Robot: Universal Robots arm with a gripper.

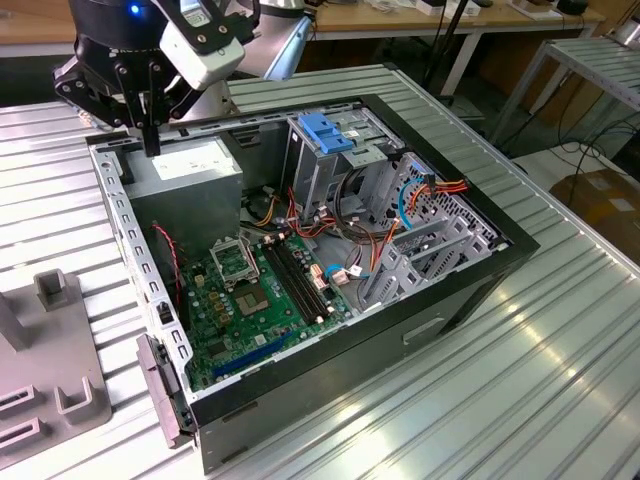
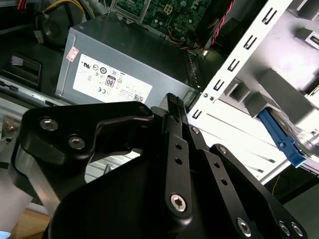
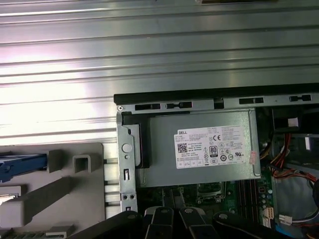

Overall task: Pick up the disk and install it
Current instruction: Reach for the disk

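You had the gripper (image 1: 151, 148) hanging over a corner of the open computer case (image 1: 440, 290), just above the power supply (image 1: 190, 175). Its fingers were pressed together with nothing between them. The disk (image 2: 282, 138), known by its blue rail, sat outside the case in the grey holder (image 3: 75, 199), probably so that fingers could reach its sides. The case lay on its side, I think to open the drive cage (image 1: 325, 135) from above. All rested on a ribbed metal table (image 1: 560, 350); workbenches (image 1: 400, 15) stood behind.
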